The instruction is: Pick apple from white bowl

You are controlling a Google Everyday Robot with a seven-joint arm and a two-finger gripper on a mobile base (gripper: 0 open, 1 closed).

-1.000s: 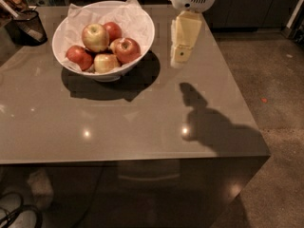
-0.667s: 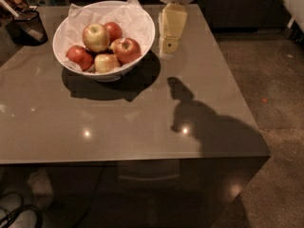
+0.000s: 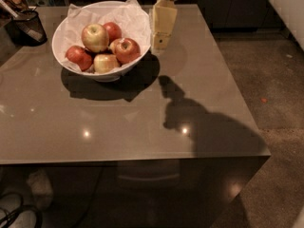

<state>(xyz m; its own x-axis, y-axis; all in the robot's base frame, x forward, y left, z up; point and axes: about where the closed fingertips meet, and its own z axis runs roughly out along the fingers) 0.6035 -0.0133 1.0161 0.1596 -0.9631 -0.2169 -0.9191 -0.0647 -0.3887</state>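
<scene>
The white bowl [image 3: 71, 20], lined with crumpled white paper, stands on the back left of the grey table and holds several apples. The deep-red apple [image 3: 127, 50] with a yellowish stem dimple lies at the bowl's right side. A big yellow-green apple [image 3: 95, 37] lies behind it to the left, and a pale yellowish apple [image 3: 105, 63] lies in front. My gripper [image 3: 160, 42] hangs from the top edge, just right of the bowl's rim and above the table. It holds nothing that I can see.
A small black mesh cup [image 3: 28, 26] with utensils stands at the table's back left corner. The glossy grey table [image 3: 142, 122] ends at a front edge and a right edge, with speckled floor [image 3: 270, 80] to the right. Dark cabinets run along the back.
My gripper has moved left across the table, from well right of the bowl to just beside its rim. Its shadow on the table moved left too. The apples have not moved.
</scene>
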